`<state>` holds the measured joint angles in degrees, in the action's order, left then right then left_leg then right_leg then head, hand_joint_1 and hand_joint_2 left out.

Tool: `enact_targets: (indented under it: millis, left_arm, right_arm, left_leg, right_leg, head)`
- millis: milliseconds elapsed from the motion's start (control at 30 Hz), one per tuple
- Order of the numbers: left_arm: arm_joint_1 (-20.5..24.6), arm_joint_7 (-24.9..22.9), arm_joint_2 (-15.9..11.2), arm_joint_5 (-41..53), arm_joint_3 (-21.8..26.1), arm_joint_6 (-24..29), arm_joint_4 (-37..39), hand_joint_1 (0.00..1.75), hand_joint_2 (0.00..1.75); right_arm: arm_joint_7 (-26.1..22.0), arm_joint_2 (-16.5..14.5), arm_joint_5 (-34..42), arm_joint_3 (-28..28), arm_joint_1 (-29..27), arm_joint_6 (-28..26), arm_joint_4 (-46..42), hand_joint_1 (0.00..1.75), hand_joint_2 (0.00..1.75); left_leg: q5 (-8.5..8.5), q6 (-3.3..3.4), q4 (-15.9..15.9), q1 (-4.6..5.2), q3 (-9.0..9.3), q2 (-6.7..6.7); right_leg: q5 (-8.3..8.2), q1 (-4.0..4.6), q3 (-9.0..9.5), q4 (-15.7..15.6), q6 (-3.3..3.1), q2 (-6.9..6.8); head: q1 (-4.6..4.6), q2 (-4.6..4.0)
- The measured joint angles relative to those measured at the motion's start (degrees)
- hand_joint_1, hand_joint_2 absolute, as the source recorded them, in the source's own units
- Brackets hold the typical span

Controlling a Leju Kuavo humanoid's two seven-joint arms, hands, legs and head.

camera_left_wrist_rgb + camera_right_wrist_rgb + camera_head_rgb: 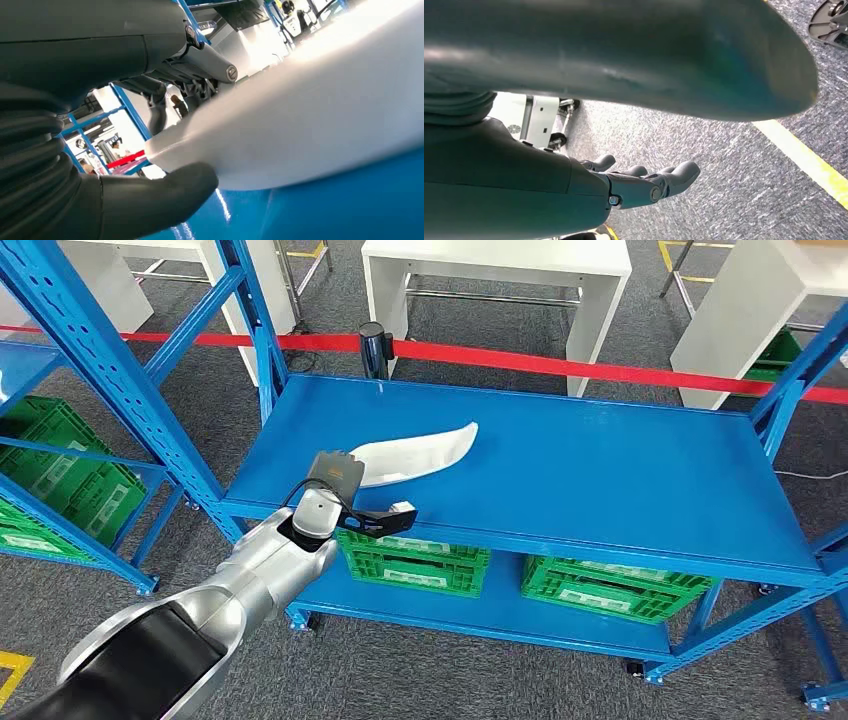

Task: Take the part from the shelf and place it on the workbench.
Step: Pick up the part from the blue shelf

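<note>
One white part [420, 452] on blue shelf [600, 470], left hand [335, 480] seemingly gripping its end, right hand [644, 182] spread, no legible labels.

Robot body, as we saw it: silver arm, grey-black hands.
We noted the left arm [250, 580] had a silver shell and black upper panel; left hand [150, 205] showed ribbed grey cover, thick thumb; right hand [644, 182] had dark fingers with screws.
</note>
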<state>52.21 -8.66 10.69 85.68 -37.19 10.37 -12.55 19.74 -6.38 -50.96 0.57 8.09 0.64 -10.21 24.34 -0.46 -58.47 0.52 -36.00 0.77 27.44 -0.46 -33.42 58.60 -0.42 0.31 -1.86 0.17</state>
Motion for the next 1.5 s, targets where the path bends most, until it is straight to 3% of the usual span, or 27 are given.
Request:
enact_targets:
  millis: [667,1500]
  left_arm:
    - [0.0,0.3,-0.2,0.1,0.2,-0.4,0.0,1.75,1.75]
    - [0.0,3.8,1.1,-6.3,5.7,8.3,-0.4,1.75,1.75]
  right_arm:
    - [0.2,-0.2,-0.1,0.4,0.5,0.0,0.0,0.0,0.0]
    - [0.1,-0.3,-0.5,1.1,0.8,-0.1,0.0,0.0,0.0]
  left_leg:
    - [-0.01,0.01,0.0,0.0,0.02,-0.02]
    - [-0.01,0.01,0.0,0.0,0.02,-0.02]
  right_leg:
    - [0.0,0.0,0.01,0.0,0.0,-0.01]
    - [0.0,0.0,0.0,0.0,0.0,0.0]
  head:
    - [0.0,0.0]
    - [0.0,0.0]
